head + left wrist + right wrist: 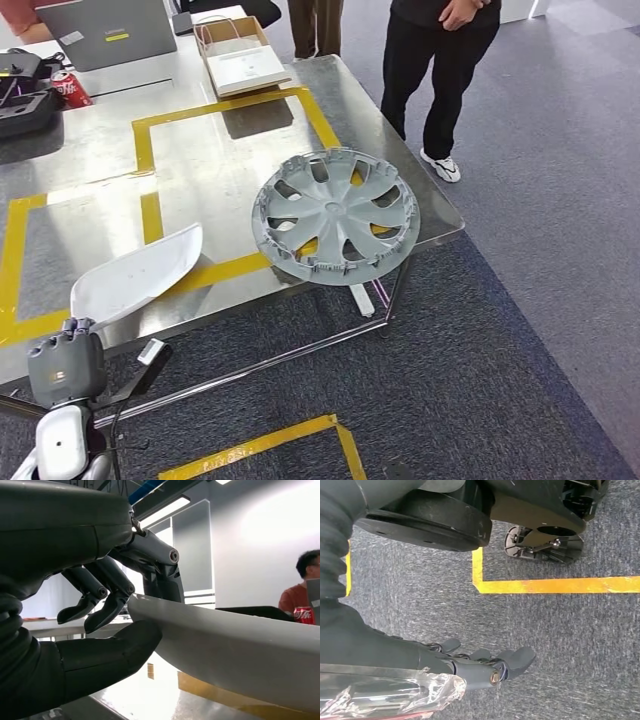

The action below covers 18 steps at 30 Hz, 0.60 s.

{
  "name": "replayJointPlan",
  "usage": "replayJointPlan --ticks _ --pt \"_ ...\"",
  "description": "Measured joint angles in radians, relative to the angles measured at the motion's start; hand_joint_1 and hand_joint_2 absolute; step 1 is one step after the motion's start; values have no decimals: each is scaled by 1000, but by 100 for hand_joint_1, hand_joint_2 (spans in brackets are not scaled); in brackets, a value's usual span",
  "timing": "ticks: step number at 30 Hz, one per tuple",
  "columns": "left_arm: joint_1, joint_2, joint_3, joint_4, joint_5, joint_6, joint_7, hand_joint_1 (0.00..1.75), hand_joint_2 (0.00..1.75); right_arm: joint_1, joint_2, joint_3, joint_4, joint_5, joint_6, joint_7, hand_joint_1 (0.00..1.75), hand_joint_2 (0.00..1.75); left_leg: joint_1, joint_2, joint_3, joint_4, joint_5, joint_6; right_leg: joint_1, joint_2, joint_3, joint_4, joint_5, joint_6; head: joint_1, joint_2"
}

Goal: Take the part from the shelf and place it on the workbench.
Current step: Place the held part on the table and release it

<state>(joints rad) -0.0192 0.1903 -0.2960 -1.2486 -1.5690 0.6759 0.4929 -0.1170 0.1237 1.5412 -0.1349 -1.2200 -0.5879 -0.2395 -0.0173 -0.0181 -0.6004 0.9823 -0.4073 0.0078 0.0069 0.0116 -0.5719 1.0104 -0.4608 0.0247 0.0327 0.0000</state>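
Note:
A white curved shell part (140,275) is held above the steel workbench (211,170) near its front left edge, across a yellow tape line. My left hand (68,360) is at the part's near end. In the left wrist view the thumb (128,647) sits under the part's (234,650) rim and two fingers (162,577) press on top, so the hand (94,605) pinches it; the other fingers curl free. My right hand (471,662) hangs over the carpet with its fingers stretched out and nothing in them.
A grey wheel cover (334,215) lies on the bench's right corner, overhanging the edge. At the back are a red can (69,88), a black case (26,95), a laptop (106,30) and a cardboard box (241,55). A person (441,70) stands beyond the right corner.

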Motion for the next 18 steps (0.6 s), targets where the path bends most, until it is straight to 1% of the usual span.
replayJointPlan --ticks 6,8,10,11,12,14,15,16,17,18 --pt "-15 -1 -36 0 0 -18 20 175 175 4 -5 0 0 -9 4 -19 0 175 0 0 -1 1 -1 2 -1 0 2 -4 2 3 0 0" --pt "-27 -1 -58 0 0 -27 28 175 175 5 -9 0 0 -14 11 -31 0 175 -3 0 0 -1 -4 15 -4 -1 5 -12 4 11 0 0" --pt "-40 -4 -77 0 0 -32 33 175 175 7 -15 0 2 -17 17 -39 0 175 0 1 14 -23 2 30 -5 -1 5 -12 2 21 0 0" --pt "-47 -5 -85 0 0 -33 35 175 175 9 -18 0 2 -18 19 -41 0 175 3 2 23 -35 7 34 -4 -2 -4 8 -11 25 1 0" --pt "-55 -6 -93 2 0 -33 39 175 175 10 -21 0 3 -19 22 -42 0 175 6 3 30 -44 12 36 -5 -2 -24 52 -35 28 2 0" --pt "-69 -7 -112 9 0 -31 50 175 175 10 -27 -1 3 -21 24 -45 0 175 8 5 34 -46 12 35 -8 -3 -89 185 -97 34 4 0" --pt "-73 -7 -122 14 0 -29 54 175 175 8 -29 -2 3 -22 24 -46 0 175 9 6 34 -46 11 34 -10 -3 -117 239 -114 38 4 0" --pt "-76 -7 -131 19 0 -27 56 175 175 7 -31 -3 3 -23 24 -47 0 175 11 6 35 -45 9 30 -13 -4 -129 259 -113 43 4 0" --pt "-78 -7 -139 24 0 -24 60 175 175 6 -34 -3 3 -23 24 -46 0 175 14 6 36 -42 6 26 -16 -4 -120 240 -92 48 4 0" --pt "-82 -6 -147 29 0 -23 66 175 175 7 -35 -3 3 -24 25 -45 0 175 18 5 37 -36 2 19 -21 -5 -93 183 -56 54 4 0"
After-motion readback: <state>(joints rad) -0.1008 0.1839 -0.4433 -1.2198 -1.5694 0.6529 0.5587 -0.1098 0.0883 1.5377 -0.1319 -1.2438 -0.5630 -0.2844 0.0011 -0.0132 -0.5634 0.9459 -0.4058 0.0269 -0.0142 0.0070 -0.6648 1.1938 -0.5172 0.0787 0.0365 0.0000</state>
